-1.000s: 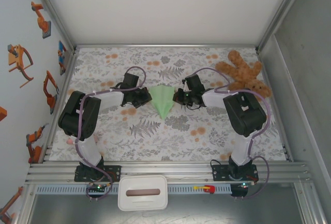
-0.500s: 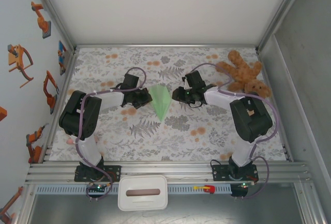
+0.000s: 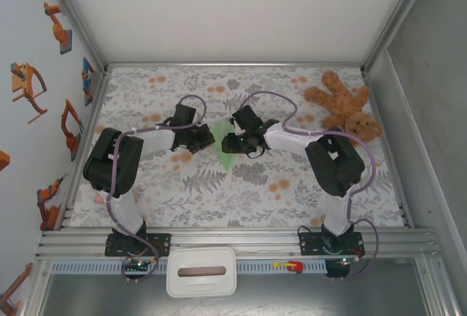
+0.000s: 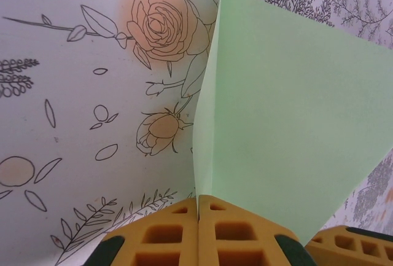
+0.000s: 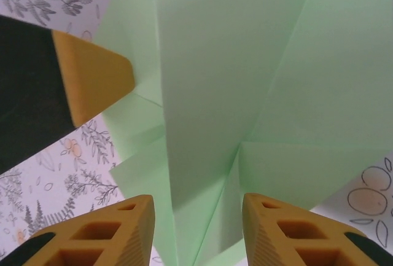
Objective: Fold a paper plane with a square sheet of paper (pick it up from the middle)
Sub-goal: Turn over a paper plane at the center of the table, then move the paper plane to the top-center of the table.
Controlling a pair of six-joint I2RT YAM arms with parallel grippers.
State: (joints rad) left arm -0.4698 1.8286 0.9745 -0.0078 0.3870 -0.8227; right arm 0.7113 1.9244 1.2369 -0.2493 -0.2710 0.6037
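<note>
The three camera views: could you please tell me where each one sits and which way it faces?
Top external: above and behind the arm bases, looking down on the table; both arms, left gripper and right gripper show.
Left wrist: on the left arm, looking along its closed fingers, which pinch the paper plane.
Right wrist: on the right arm, looking down between its parted fingers onto the folds.
Shared: both wrist views see the paper plane.

The paper plane (image 3: pixel 222 152) is a slim, pale mint-green dart with crisp folds fanning from a central crease. It lies mid-table on the floral cloth, its point toward the near edge and one side lifted.
</note>
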